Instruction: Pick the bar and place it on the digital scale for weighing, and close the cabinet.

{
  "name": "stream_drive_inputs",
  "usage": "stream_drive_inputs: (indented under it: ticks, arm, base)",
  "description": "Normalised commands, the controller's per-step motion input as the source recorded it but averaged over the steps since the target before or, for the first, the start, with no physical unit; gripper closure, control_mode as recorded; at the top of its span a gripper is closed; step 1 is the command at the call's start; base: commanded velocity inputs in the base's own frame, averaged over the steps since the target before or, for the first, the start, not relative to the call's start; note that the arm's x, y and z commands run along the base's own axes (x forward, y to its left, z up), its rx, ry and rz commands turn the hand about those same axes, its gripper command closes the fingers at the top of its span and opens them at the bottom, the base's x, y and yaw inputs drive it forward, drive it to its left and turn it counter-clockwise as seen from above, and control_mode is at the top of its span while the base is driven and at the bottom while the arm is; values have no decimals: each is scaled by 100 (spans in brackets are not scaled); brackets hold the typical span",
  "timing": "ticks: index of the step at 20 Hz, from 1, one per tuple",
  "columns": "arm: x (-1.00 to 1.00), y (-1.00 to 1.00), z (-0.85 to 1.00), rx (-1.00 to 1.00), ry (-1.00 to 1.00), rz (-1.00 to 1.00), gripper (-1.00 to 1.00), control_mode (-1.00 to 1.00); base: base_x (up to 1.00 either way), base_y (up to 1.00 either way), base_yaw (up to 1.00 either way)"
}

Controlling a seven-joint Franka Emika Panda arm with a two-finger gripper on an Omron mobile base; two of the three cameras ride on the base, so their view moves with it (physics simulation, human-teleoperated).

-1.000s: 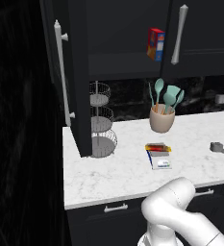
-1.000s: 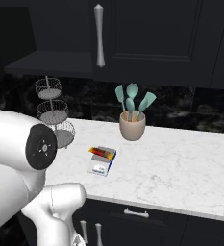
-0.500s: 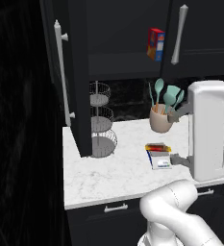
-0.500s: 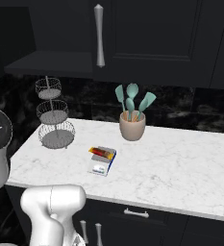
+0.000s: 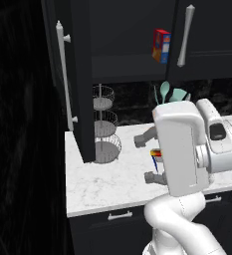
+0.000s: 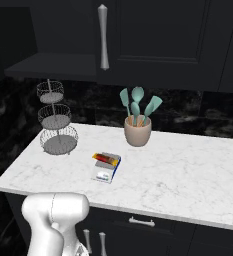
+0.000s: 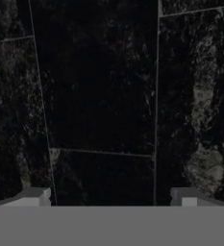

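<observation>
The bar (image 6: pixel 104 158), red with orange-yellow, lies across the far end of the digital scale (image 6: pixel 106 173) on the white marble counter. In the left base view only the bar's end (image 5: pixel 156 153) peeks out beside my hand. My gripper (image 5: pixel 147 158) hangs in front of the counter, pointing left, open and empty. The hand view has both fingertips (image 7: pixel 34 196) wide apart against dark marbled tiles. The cabinet's left door (image 5: pixel 82 79) stands swung out, its silver handle (image 5: pixel 65 74) facing me; the right door's handle (image 5: pixel 186 35) sits flat.
A red, blue and yellow box (image 5: pixel 161 46) stands on the open cabinet shelf. A three-tier wire basket (image 6: pixel 57 120) sits at the counter's left end. A crock of teal utensils (image 6: pixel 138 131) stands behind the scale. Drawers with short handles (image 6: pixel 142 221) run below.
My hand has swung in from the right edge of the left base view to the middle, in front of the counter. The bar and scale have stayed put. The jaws are as wide as before.
</observation>
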Motion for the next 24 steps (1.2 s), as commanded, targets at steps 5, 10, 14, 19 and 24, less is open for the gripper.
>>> stream_drive_inputs:
  ticks: [5, 10, 14, 19, 24]
  arm:
    - [3, 4, -12, 0, 0, 0, -100, -100]
    - [38, 45, -21, 0, 0, 0, -100, -100]
    - [12, 46, -7, 0, -1, 0, -100, -100]
    - [-62, 28, 0, 2, -4, 0, -100, -100]
    - [-18, 60, 0, 9, -1, -4, -100, -100]
  base:
    - [0, 0, 0]
    - [0, 0, 0]
    - [0, 0, 0]
    - [0, 0, 0]
    - [0, 0, 0]
